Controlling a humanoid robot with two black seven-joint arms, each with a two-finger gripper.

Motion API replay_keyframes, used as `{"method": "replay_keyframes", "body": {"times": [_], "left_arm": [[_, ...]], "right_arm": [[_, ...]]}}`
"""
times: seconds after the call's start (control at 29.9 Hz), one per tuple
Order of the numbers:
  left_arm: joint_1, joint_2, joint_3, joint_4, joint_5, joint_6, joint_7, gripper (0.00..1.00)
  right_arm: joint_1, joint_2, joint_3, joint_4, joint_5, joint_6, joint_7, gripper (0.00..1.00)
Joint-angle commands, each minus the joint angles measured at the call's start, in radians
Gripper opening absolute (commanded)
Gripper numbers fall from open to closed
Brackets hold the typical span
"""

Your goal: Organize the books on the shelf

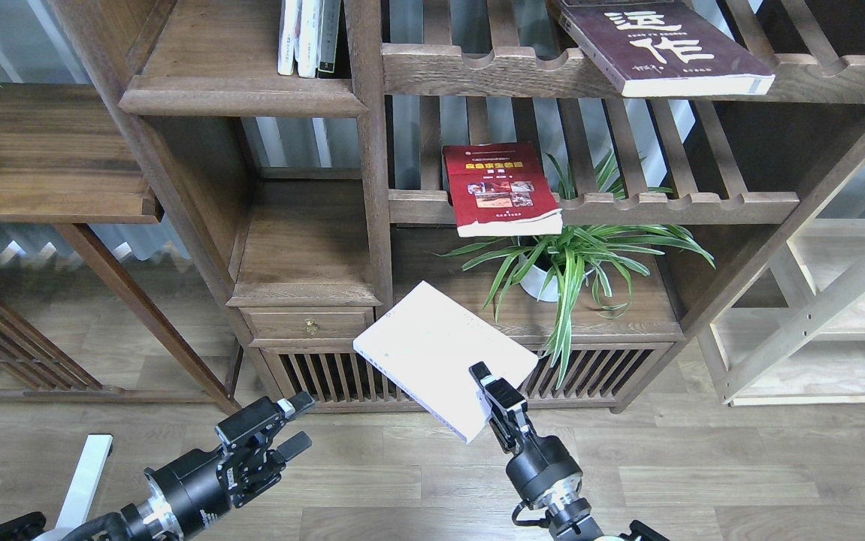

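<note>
Between the right gripper's (494, 398) closed jaws sits the pale book's (440, 353) near corner, mid-carry, needing lifting toward the plank shelf (240, 94); the left gripper (282, 428) seems open, empty.

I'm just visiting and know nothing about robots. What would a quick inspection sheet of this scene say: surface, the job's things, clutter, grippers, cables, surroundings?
Surface: dark-brown plank shelf with rounded front lip, upper left; three upright books stand at its right end.
Job's things: pale book held in the air, tilted; maroon book flat on the top slatted rack, corner overhanging; red book flat on the lower slatted rack, overhanging.
Clutter: potted spider plant under the red book.
Grippers: right gripper shut on the pale book's near corner; left gripper open, empty, low at left.
Cables: thin loop at the right wrist.
Surroundings: wood-plank floor; small drawer; pale shelving unit at right.
</note>
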Motion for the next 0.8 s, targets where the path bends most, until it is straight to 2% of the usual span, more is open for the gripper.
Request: {"method": "replay_keyframes", "body": {"times": [0.0,0.17,0.33,0.53,0.77], "left_arm": [[-0.01,-0.025,-0.018,0.047,-0.011,0.0,-0.002,0.93],[-0.021,-0.051,-0.024,0.108,-0.009,0.0,-0.006,0.98],[-0.018,-0.074,-0.024,0.123,-0.014,0.0,-0.026,0.98],[-0.015,-0.174,-0.023,0.136,-0.014,0.0,-0.025,0.98],[-0.041,-0.248,-0.023,0.215,-0.014,0.0,-0.025,0.98]], "right_arm": [[0.011,0.0,-0.037,0.002,0.001,0.0,-0.001,0.04],[0.031,0.0,-0.069,0.013,0.001,0.0,0.001,0.04],[0.066,0.0,-0.101,0.014,0.004,0.0,0.004,0.04],[0.074,0.0,-0.126,0.013,0.007,0.0,0.004,0.04],[0.074,0.0,-0.132,0.013,0.007,0.0,0.005,0.04]]}}
